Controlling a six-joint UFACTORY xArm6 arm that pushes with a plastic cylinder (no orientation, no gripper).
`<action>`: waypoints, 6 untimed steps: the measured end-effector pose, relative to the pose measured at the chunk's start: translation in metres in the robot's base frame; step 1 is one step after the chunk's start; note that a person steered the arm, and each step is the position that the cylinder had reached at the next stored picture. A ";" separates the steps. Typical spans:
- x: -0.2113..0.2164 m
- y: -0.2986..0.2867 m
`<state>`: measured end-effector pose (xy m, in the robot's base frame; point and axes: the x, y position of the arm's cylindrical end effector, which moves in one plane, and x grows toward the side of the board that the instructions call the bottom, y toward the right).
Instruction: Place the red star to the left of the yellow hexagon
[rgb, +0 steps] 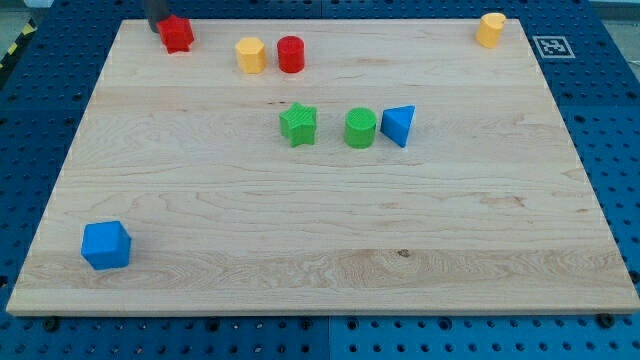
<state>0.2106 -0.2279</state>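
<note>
Because the red star (177, 33) sits at the far left, near the board's (330, 260) far edge, with my tip (160, 27) touching its left side (a bare rod, gripping nothing), it looks light, rigid and prone to spinning. Push through its centre rightward; open wood lies between it and the yellow hexagon (250, 55).

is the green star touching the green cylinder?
No. The green star and green cylinder sit side by side with bare wood showing between them.
</note>
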 end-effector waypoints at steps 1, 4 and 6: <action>0.007 0.019; 0.039 0.050; 0.040 0.050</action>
